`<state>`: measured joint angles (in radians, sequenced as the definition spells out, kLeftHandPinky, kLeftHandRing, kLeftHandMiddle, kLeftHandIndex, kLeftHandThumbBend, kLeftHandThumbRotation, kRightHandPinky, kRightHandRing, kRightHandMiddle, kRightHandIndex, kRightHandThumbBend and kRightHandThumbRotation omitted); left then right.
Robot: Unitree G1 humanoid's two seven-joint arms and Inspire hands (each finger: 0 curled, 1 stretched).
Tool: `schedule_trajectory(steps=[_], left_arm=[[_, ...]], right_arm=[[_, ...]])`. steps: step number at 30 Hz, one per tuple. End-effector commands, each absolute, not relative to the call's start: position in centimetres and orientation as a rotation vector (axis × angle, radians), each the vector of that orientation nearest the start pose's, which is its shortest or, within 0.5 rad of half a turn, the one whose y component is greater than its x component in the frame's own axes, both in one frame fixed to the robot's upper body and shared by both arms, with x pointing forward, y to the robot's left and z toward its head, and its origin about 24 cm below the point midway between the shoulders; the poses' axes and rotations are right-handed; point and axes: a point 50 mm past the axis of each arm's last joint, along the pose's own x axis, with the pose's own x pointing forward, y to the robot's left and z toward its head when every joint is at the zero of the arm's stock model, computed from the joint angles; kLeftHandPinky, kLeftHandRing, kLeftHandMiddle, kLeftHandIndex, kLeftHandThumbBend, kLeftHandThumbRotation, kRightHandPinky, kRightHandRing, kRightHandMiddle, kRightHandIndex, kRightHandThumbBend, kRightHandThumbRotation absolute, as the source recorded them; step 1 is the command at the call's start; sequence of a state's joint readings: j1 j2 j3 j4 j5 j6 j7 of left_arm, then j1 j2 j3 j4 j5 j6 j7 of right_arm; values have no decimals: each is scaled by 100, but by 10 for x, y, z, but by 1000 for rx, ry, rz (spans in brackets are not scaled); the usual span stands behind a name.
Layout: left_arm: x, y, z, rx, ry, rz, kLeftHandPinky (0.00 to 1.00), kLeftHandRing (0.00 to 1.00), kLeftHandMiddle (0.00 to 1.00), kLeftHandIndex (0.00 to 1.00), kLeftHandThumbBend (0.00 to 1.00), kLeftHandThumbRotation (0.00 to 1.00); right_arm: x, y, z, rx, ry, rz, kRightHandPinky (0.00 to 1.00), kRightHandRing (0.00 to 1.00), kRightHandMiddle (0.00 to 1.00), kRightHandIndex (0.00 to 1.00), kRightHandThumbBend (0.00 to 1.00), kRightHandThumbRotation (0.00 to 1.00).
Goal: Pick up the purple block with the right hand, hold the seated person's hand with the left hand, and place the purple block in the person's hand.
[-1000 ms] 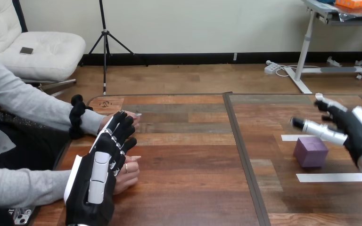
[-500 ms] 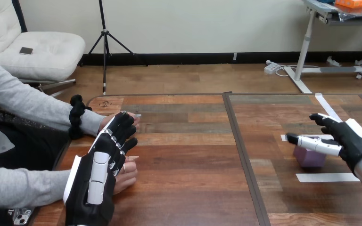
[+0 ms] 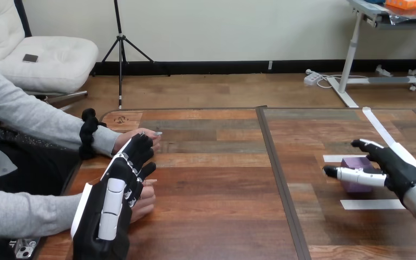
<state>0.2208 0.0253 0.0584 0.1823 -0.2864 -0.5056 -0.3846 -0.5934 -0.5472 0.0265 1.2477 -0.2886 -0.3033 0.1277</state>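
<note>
Two robot hands are sitting over the wooden table (image 3: 211, 184). The right hand (image 3: 398, 170) is hovering at the table's right side, spread open and holding nothing. Its thumb (image 3: 352, 175) is crossing in front of the purple block (image 3: 357, 162), and its fingers (image 3: 369, 146) are reaching past the block's far side. The purple block is resting on the table between two white tape strips (image 3: 371, 204).

The left hand (image 3: 111, 208) is hovering at the table's left side, back up, between the person's two hands. Its tip is overlapping the person's farther hand (image 3: 151, 134); it is not gripping that hand. The person's nearer hand (image 3: 143, 200) is resting just beside it.
</note>
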Motion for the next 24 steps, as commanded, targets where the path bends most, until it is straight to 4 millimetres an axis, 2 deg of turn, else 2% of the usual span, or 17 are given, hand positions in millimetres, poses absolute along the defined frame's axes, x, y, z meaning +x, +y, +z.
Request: schedule_trajectory(steps=[1, 5, 11, 16, 24], left_arm=[[201, 177, 19, -172, -245, -171, 89, 93, 91, 88, 67, 89], [201, 176, 19, -175, -252, -174, 88, 93, 91, 87, 66, 88], [201, 176, 20, -179, -255, -177, 87, 93, 90, 87, 64, 90], [201, 176, 21, -182, -254, -182, 87, 93, 90, 86, 65, 90], [201, 177, 22, -191, -250, -189, 87, 93, 90, 86, 68, 89]], right_arm=[[324, -297, 25, -720, 371, 31, 87, 97, 97, 91, 100, 38], [323, -295, 22, -736, 374, 30, 87, 96, 96, 91, 100, 36], [321, -294, 18, -750, 371, 28, 77, 92, 94, 88, 100, 32], [320, -293, 17, -753, 367, 27, 76, 90, 92, 86, 100, 27], [319, -292, 17, -795, 347, 15, 72, 82, 84, 81, 100, 18]])
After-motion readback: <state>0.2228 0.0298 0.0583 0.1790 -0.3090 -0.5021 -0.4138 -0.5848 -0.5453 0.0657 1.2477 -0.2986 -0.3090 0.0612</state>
